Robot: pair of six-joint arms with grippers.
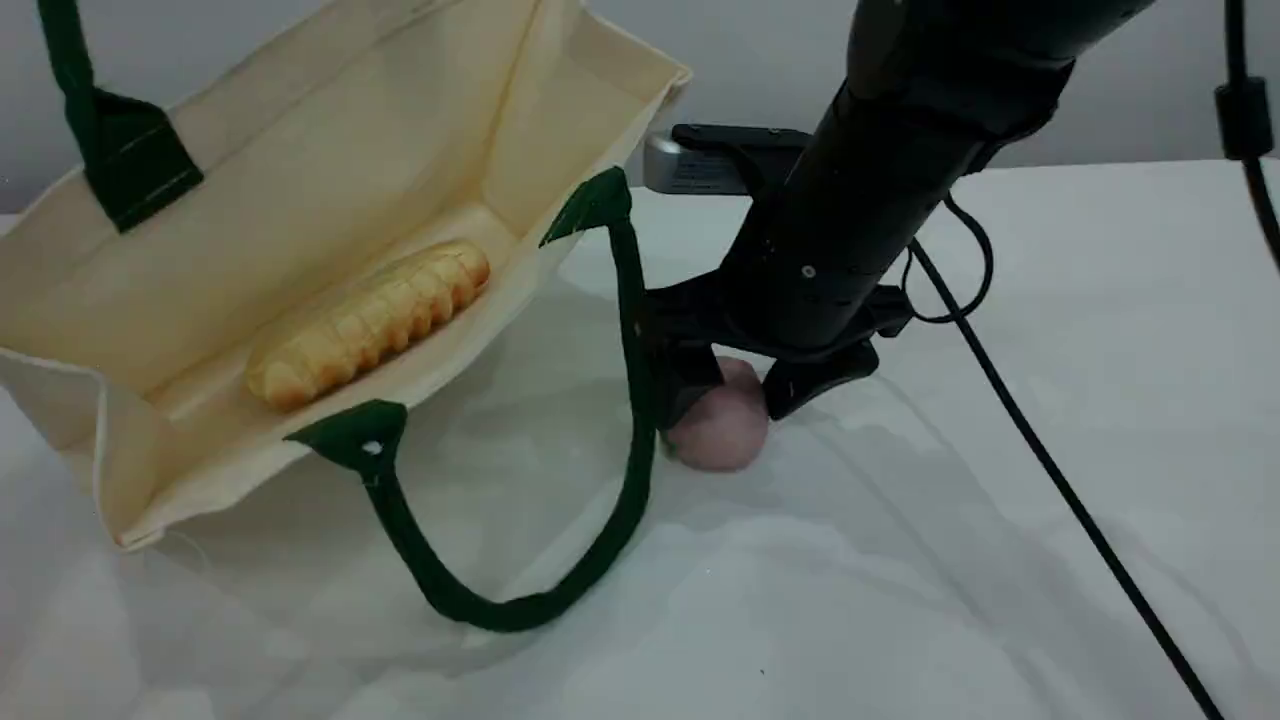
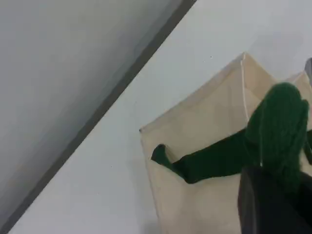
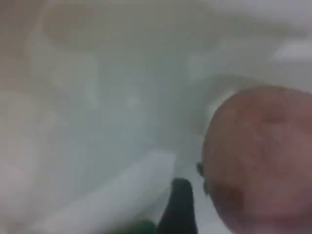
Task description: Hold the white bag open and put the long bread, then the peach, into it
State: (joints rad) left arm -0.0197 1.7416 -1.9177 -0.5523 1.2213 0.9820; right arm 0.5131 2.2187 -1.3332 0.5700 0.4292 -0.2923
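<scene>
Glossy black arm (image 1: 880, 180), trailing black cable (image 1: 1050, 470)

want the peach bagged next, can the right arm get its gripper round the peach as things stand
Probably yes. The right gripper is open and already straddles the peach on the table, one finger on each side. The bag's green handle runs close beside the left finger and might get pinched.

Scene view: fixed, high, slanting down across table (image 1: 900, 600); far wall at top. Takes in bag (image 1: 330, 180) at left, peach (image 1: 722, 428) mid-frame. Left wrist view: close above bag rim, green handle (image 2: 219, 158) filling right side; shares bag with scene view. Right wrist view: very close, blurred, looks down at peach (image 3: 261, 156); shares peach with scene view.
</scene>
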